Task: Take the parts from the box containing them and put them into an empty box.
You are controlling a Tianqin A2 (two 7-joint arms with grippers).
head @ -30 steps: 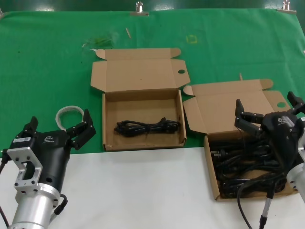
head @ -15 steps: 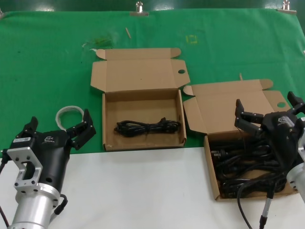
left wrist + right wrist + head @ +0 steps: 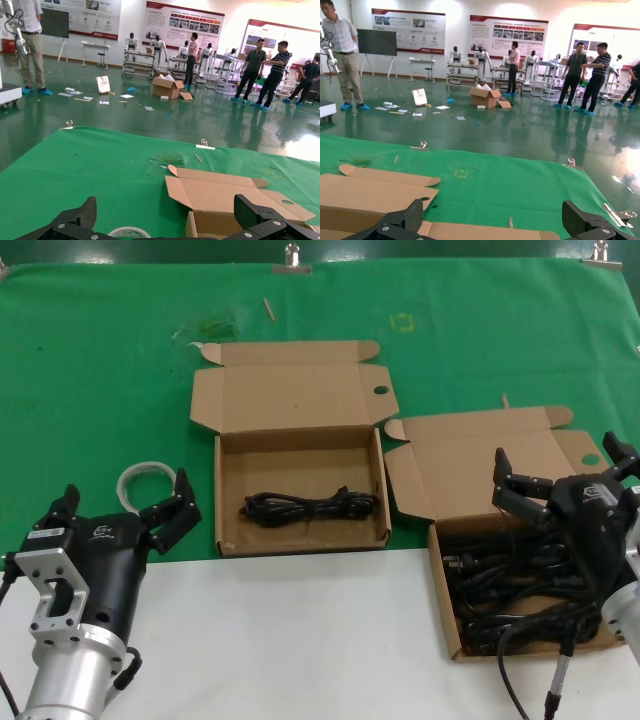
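The box containing the parts [image 3: 446,612] sits at the right, on the edge between white table and green cloth, its tray full of tangled black cords [image 3: 505,590]. My right gripper [image 3: 560,472] hovers over its back edge, open, holding nothing; in the right wrist view that gripper [image 3: 495,220] looks out over the lid [image 3: 485,233]. The other box [image 3: 228,480] stands in the middle with its lid open, and one black cord bundle [image 3: 310,507] lies on its floor. My left gripper [image 3: 122,508] waits open at the near left, and its wrist view shows the gripper [image 3: 167,218] facing that box's lid [image 3: 225,192].
A whitish tube ring [image 3: 140,478] lies on the green cloth [image 3: 100,370] just beyond my left gripper, and the left wrist view also shows the ring [image 3: 129,233]. White tabletop [image 3: 290,640] spans the front. Clips [image 3: 292,258] hold the cloth at the far edge.
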